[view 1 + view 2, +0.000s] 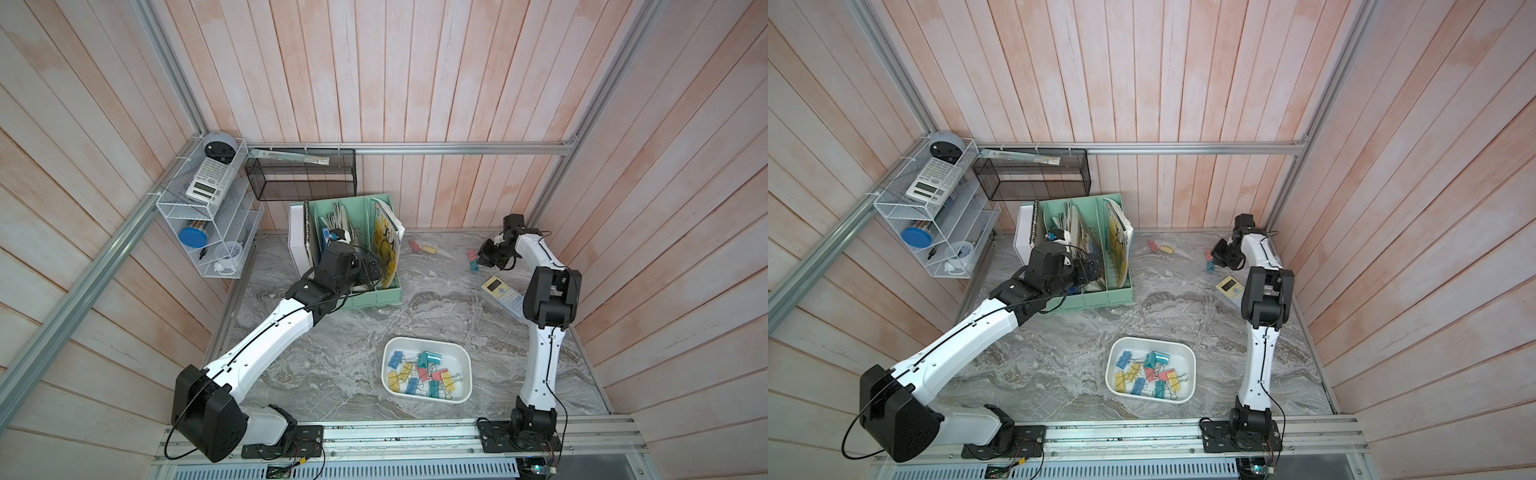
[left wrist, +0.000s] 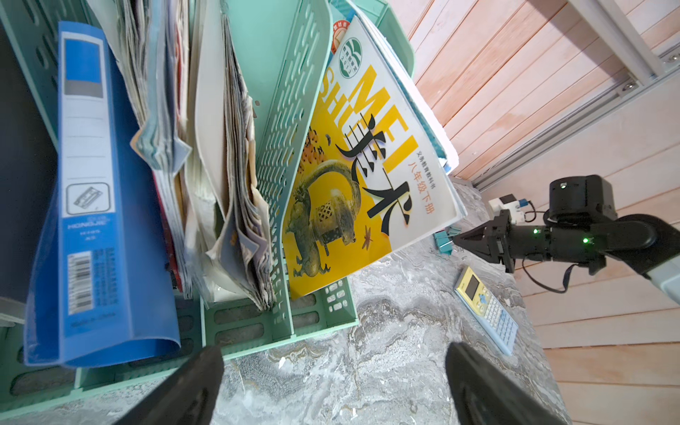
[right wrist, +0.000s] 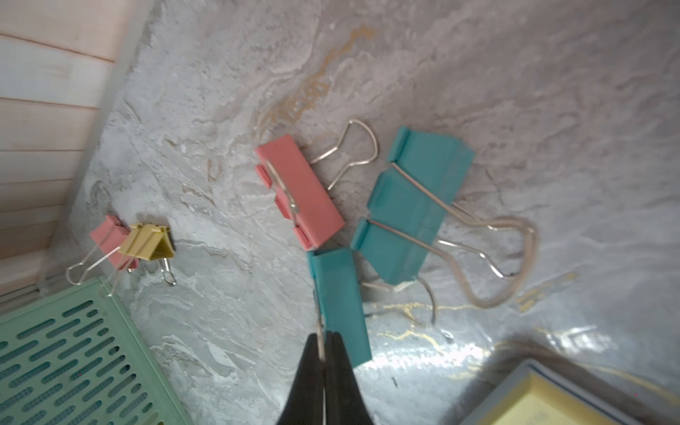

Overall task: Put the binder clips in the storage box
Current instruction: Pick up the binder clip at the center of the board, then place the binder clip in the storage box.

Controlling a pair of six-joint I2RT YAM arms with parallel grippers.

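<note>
A: Which step is in hand?

B: A pickup. The right gripper [image 3: 324,340] is seen with its jaws pressed together on the thin wire handle of a teal clip [image 3: 342,305]. The clip's body lies just beyond the tips, on the table [image 3: 478,73]. No lift is shown yet.

A: What is found around those jaws?

B: A pink clip [image 3: 300,191] is touching, or all but touching, the far end of the held one. 1 more teal clip lies just beside it. Well to the left, 1 pink and 1 yellow clip are huddled together. A calculator [image 3: 544,401] is beside the jaws.

A: And the box?

B: The box [image 1: 451,353] is well behind the right jaws, back toward the arm's base. Roughly 10 clips [image 1: 419,374] are gathered in it. 5 are left outside, the held one included.

A: Is the left gripper [image 2: 331,386] engaged?

B: No. Its jaws are spread wide with nothing between them, and the file holder [image 2: 279,184] is right ahead.

A: What is called for next?

B: A straight lift is judged best, so the neighbours are not dragged along. The clip is likely to swing on its handle, so a steady carry back over the box is needed. The jaws should be parted only once the clip is over the box.
</note>
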